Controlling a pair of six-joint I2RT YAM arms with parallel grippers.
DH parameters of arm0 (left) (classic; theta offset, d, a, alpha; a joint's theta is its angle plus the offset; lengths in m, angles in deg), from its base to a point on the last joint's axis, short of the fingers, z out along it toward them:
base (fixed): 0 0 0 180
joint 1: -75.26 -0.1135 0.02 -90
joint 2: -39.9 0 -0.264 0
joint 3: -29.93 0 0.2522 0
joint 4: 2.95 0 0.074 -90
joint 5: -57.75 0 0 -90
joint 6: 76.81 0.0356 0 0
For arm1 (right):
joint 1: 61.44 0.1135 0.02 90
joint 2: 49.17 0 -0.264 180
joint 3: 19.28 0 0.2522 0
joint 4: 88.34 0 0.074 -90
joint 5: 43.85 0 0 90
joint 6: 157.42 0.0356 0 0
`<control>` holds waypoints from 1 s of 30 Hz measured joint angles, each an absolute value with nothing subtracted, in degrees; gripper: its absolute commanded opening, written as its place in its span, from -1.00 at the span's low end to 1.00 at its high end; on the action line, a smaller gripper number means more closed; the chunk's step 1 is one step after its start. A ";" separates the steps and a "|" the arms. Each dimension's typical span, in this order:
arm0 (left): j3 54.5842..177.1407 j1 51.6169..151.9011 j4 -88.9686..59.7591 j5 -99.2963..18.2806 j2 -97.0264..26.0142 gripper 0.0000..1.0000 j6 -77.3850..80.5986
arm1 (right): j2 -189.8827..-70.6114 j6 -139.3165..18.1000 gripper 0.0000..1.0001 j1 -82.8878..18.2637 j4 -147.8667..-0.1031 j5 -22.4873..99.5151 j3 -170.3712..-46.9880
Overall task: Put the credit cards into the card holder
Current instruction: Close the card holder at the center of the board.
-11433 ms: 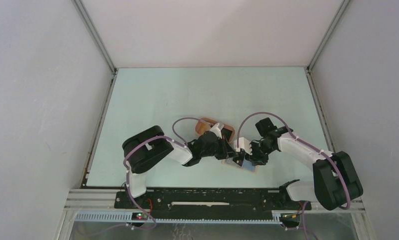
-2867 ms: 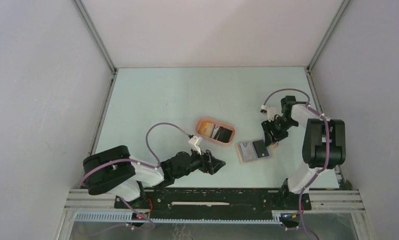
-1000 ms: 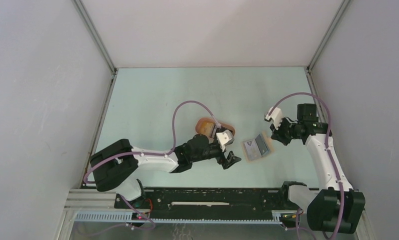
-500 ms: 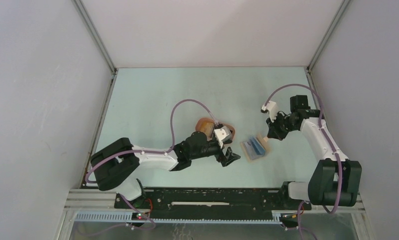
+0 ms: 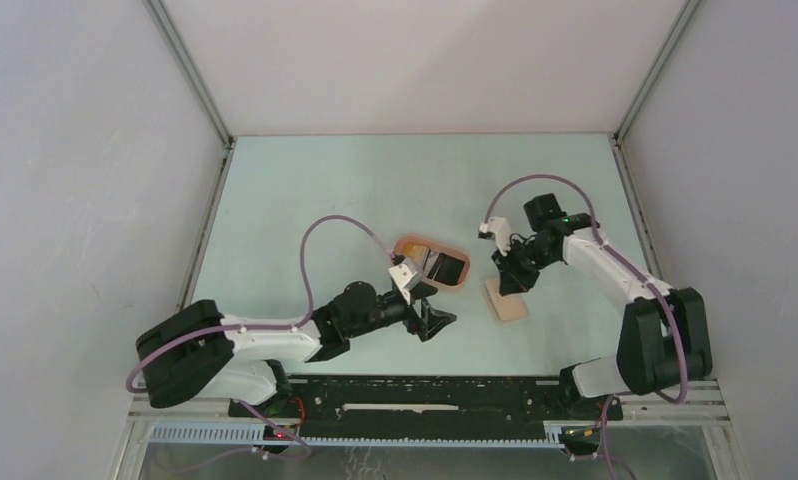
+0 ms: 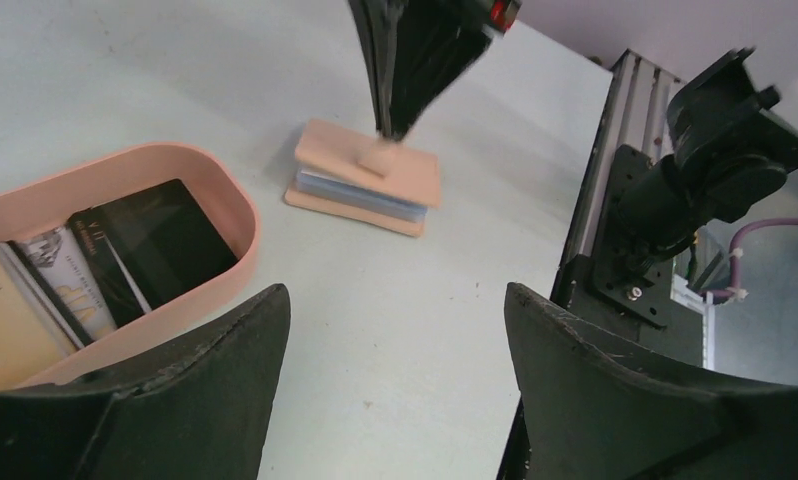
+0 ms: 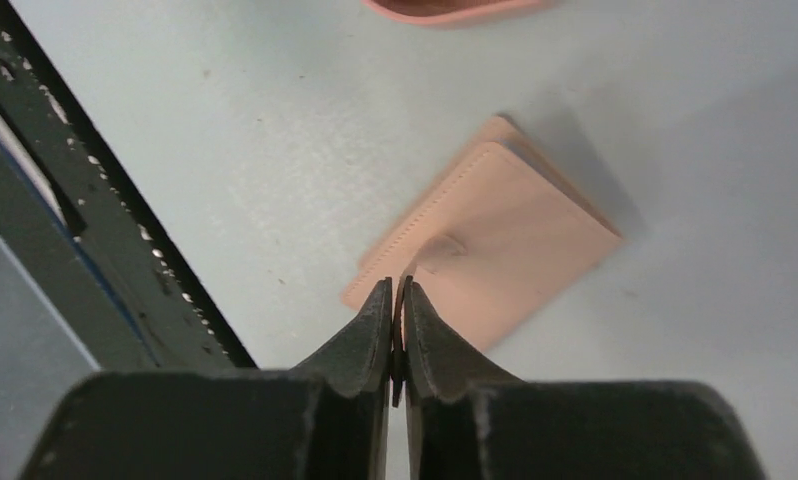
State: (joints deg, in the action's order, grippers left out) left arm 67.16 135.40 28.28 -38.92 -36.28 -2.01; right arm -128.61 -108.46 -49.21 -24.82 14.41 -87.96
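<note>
The tan card holder lies folded shut on the table, right of the tray. Blue and grey card edges show between its two leaves. My right gripper stands right over it, jaws pressed together on the thin end of its small tab. In the peach tray lie more credit cards: a black one, a striped white one and a yellow one. My left gripper hangs wide open and holds nothing, over bare table just near of the tray.
The black rail along the table's near edge runs on the near side of my left gripper. The right arm reaches in from the right. Grey walls enclose the table on three sides.
The right gripper has swung the raised leaf of the card holder over, and the holder now lies closed. The left gripper has drawn back towards the near left, away from the holder.
</note>
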 measured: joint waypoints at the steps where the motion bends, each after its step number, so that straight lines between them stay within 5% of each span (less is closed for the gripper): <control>1: 66.11 135.40 28.74 -38.38 -34.84 0.66 -2.52 | -129.85 -107.19 -0.51 -47.61 -25.00 14.65 -88.00; 10: 60.80 135.75 31.10 -36.45 -31.30 0.66 -6.41 | -136.47 -102.30 0.24 -41.89 -22.72 11.72 -91.55; 21: 59.86 136.38 32.68 -35.71 -30.36 0.66 -7.83 | -123.10 -106.32 0.27 -50.15 -17.02 -1.72 -91.94; 30: 59.40 137.06 34.43 -35.40 -29.86 0.66 -8.24 | -128.96 -96.94 0.32 -58.85 -25.89 9.32 -90.65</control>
